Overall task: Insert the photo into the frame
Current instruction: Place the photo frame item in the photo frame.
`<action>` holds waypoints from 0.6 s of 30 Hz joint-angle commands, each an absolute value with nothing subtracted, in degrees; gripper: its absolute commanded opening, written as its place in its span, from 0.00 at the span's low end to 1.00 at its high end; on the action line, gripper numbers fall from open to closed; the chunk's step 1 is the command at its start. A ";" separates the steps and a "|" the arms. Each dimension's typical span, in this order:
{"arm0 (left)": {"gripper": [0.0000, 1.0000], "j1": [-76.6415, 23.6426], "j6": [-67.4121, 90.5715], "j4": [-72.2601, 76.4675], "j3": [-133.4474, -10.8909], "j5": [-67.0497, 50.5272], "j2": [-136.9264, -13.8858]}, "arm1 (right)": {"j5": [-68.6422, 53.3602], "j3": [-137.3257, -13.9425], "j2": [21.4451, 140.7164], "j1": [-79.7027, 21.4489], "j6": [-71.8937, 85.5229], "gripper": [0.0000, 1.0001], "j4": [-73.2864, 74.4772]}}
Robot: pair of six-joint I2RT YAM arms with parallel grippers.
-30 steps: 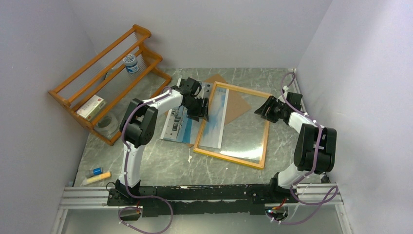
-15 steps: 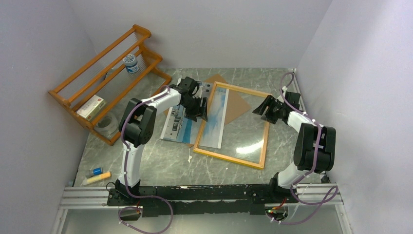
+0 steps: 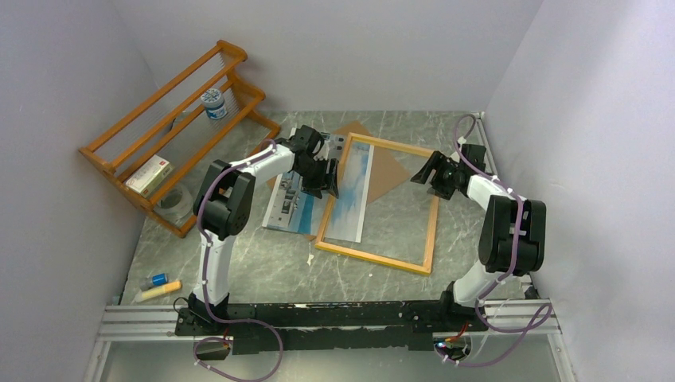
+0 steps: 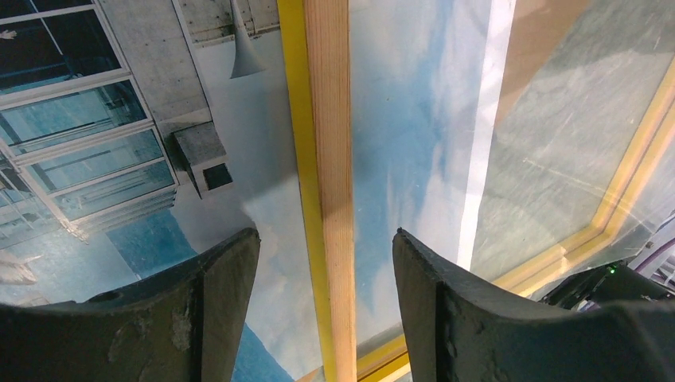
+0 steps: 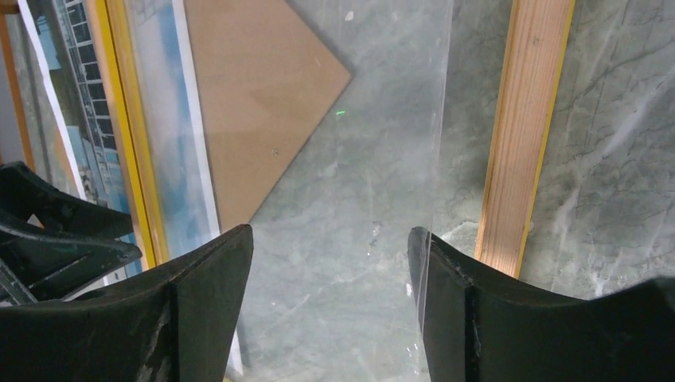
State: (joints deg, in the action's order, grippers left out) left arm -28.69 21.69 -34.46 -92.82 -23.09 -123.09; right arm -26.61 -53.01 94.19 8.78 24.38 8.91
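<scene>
The frame [image 3: 434,215] lies flat mid-table, wood-orange back up. The photo [image 3: 290,203] lies face up beneath the frame's left side and sticks out to the left. My left gripper [image 3: 322,177] is open and straddles the frame's left rail [image 4: 334,159] without touching it, and the photo's building [image 4: 103,135] shows beside it. My right gripper [image 3: 430,171] is open over the frame's right half, inside the right rail [image 5: 521,135]. A clear pane's edge [image 5: 440,119] runs beside its right finger [image 5: 446,318]. The photo's sky [image 5: 171,119] shows at the left rail.
A brown hardboard panel [image 3: 388,171] lies under the frame's far part. A wooden rack [image 3: 127,147] stands at the back left with a jar [image 3: 212,103], a box [image 3: 149,175] and a tape roll [image 3: 175,203]. Two small tubes [image 3: 159,285] lie at the near left.
My right gripper has opened wider and shifted slightly left and away over the frame. The left gripper has hardly moved, and the frame and photo stay put.
</scene>
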 commanded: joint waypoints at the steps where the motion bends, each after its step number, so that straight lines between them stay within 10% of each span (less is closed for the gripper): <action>1: 0.69 -28.82 21.04 -35.82 -90.72 -22.46 -122.31 | -21.26 -57.51 92.46 7.69 24.70 0.78 12.48; 18: 0.83 -28.74 22.18 -36.95 -90.58 -20.79 -121.35 | -3.01 -62.27 90.32 7.16 22.90 0.89 24.51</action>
State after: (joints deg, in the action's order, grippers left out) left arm -28.71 22.37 -33.74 -91.50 -23.22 -121.84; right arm -10.28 -60.62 93.69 7.25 23.53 22.09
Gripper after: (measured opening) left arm 0.830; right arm 0.897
